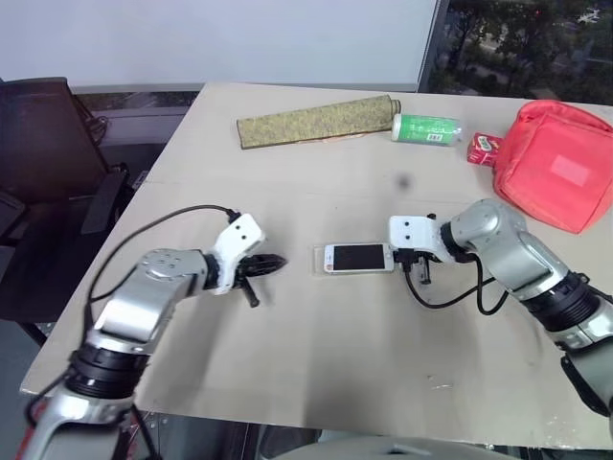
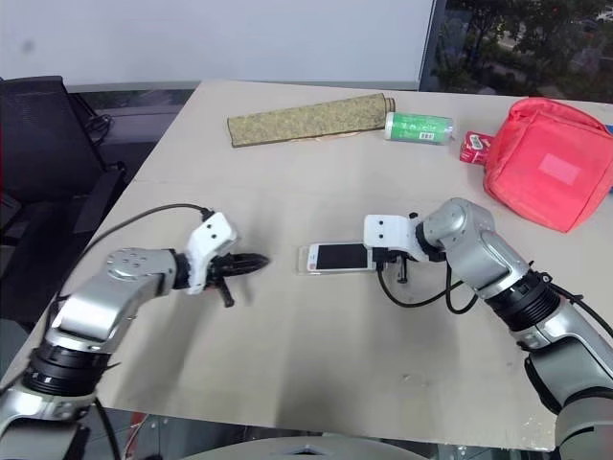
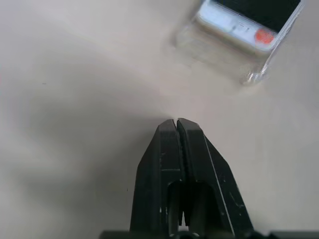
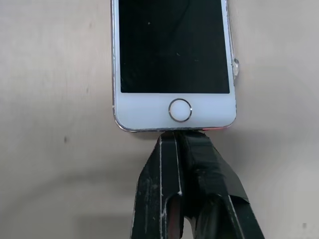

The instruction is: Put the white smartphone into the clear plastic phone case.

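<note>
The white smartphone (image 1: 357, 258) lies flat, screen up, in the middle of the table. It rests on the clear plastic phone case (image 3: 219, 47), whose glossy rim (image 1: 317, 261) sticks out past the phone's left end. My right gripper (image 4: 179, 133) is shut, and its tips press against the phone's (image 4: 174, 59) home-button end. To the left of the case, my left gripper (image 1: 278, 261) is shut on nothing. It points at the case from a short gap away, with its tips (image 3: 177, 122) just above the tabletop.
At the back right of the table lies a red pouch (image 1: 556, 163), with a small red pack (image 1: 484, 148) and a green-and-white bottle (image 1: 426, 128) beside it. A rolled olive mat (image 1: 318, 121) lies at the back. A dark chair (image 1: 38, 144) stands off the table's left edge.
</note>
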Available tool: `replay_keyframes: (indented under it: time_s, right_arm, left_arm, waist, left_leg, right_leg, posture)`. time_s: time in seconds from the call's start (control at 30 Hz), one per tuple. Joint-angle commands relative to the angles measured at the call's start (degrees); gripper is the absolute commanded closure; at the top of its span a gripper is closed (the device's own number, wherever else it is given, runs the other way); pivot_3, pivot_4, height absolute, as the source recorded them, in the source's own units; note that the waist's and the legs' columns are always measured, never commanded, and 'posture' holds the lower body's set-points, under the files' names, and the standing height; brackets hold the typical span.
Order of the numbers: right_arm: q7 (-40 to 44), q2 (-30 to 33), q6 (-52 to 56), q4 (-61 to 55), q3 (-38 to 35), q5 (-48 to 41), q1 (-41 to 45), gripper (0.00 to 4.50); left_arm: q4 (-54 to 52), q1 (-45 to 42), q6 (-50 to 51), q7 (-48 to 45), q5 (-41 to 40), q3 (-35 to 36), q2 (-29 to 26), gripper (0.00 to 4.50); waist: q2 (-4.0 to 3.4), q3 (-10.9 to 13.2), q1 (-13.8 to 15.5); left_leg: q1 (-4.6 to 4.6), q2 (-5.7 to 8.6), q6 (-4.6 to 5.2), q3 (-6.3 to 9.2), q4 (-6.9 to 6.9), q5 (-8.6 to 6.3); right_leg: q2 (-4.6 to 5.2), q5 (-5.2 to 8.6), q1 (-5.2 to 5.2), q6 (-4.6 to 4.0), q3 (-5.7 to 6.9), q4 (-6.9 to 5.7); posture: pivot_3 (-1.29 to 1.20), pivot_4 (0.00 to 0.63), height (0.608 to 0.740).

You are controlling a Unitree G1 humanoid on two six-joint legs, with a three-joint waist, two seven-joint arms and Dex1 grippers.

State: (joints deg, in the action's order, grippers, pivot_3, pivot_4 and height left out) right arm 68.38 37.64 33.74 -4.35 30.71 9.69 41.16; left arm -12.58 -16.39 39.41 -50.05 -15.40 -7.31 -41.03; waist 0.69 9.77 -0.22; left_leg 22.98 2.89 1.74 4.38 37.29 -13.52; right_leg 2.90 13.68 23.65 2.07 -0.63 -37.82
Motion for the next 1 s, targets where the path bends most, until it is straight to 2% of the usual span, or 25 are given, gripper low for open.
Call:
replay_keyframes:
  time_s: [0.03,0.13,0.3,0.6,1.0]
  right_arm:
    - [0.2,-0.9,-0.9,-0.9,0.2,0.4,2.0,4.44]
    - [0.1,-2.2,-1.0,-1.1,0.8,0.8,2.3,4.44]
    - [-0.8,-4.6,-1.5,-0.7,1.6,2.0,2.7,4.44]
    - [-6.7,-8.7,-9.2,4.7,1.0,6.0,2.7,4.44]
    - [-6.5,-9.1,-12.0,6.7,0.5,7.4,2.1,4.44]
  left_arm:
    - [1.3,-2.6,-1.5,1.9,0.7,-1.8,3.8,4.5]
    - [2.2,-3.6,-1.4,2.7,0.6,-2.5,6.6,4.5]
    - [3.5,-4.2,-2.1,2.8,1.3,-3.2,7.3,4.5]
    - [4.9,-3.4,-3.9,1.2,2.1,-2.4,6.1,4.5]
    - [9.6,-3.4,-5.3,3.2,3.3,3.0,2.7,4.5]
  waist:
    - [0.0,0.0,0.0]
    - [0.0,0.0,-0.2]
    - [0.0,0.0,-0.4]
    - [0.01,0.0,-0.9]
    - [0.0,0.0,-1.9]
  left_leg:
    - [0.0,0.0,0.0,-0.01,0.0,0.0]
    - [-0.01,0.01,0.0,0.0,0.01,0.0]
    - [-0.04,0.01,-0.01,0.0,-0.02,0.01]
    - [-0.29,-0.16,-0.4,0.0,0.01,0.26]
    - [-0.34,-0.94,-0.68,0.01,-0.07,0.44]
  right_leg:
    - [0.0,0.0,0.0,0.0,-0.01,-0.01]
    - [-0.02,0.0,0.01,0.0,0.0,-0.04]
    - [-0.02,0.0,0.01,0.0,-0.01,-0.06]
    - [-0.23,-0.23,-0.07,-0.24,0.0,-0.13]
    - [-0.99,-0.49,0.03,-0.64,0.05,-0.13]
  posture:
    - [0.0,0.15,0.74]
    - [0.0,0.15,0.74]
    - [0.0,0.15,0.74]
    - [0.0,0.15,0.74]
    - [0.0,0.15,0.74]
